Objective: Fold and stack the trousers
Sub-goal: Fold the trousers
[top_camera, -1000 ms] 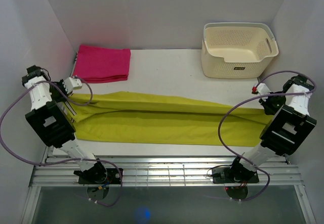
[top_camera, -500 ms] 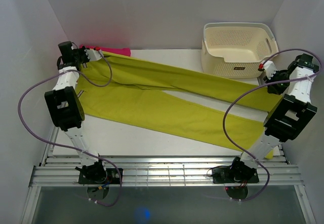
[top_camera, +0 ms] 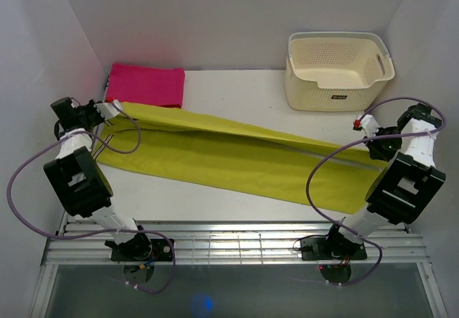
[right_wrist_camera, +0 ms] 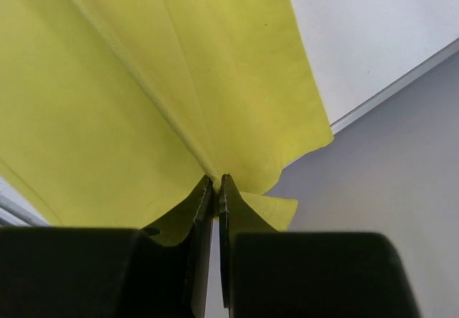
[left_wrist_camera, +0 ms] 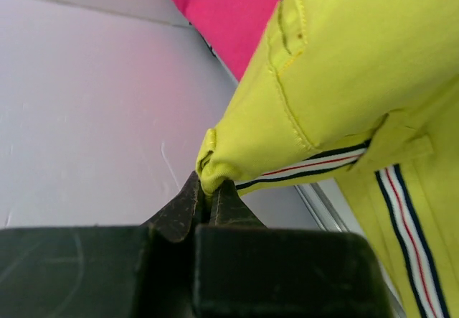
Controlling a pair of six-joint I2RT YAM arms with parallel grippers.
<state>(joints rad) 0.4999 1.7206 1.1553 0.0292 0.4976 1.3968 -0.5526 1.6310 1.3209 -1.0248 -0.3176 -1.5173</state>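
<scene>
The yellow-green trousers (top_camera: pixel 229 156) stretch across the table from the left side to the right edge, the two legs still apart toward the right. My left gripper (top_camera: pixel 113 108) is shut on the waistband end (left_wrist_camera: pixel 215 161), where a striped band shows. My right gripper (top_camera: pixel 367 133) is shut on the hem end of the legs (right_wrist_camera: pixel 215 161) at the right edge. The cloth hangs taut between both grippers, its lower part on the table.
A folded magenta-pink cloth (top_camera: pixel 145 85) lies at the back left, just behind the waistband. A cream perforated basket (top_camera: pixel 337 70) stands at the back right. White walls close in on both sides. A metal rail (top_camera: pixel 229 245) runs along the near edge.
Both grippers have swung the trousers back toward the near side after lifting them far back; the left gripper moved forward from over the pink cloth, and the legs now lie closer together.
</scene>
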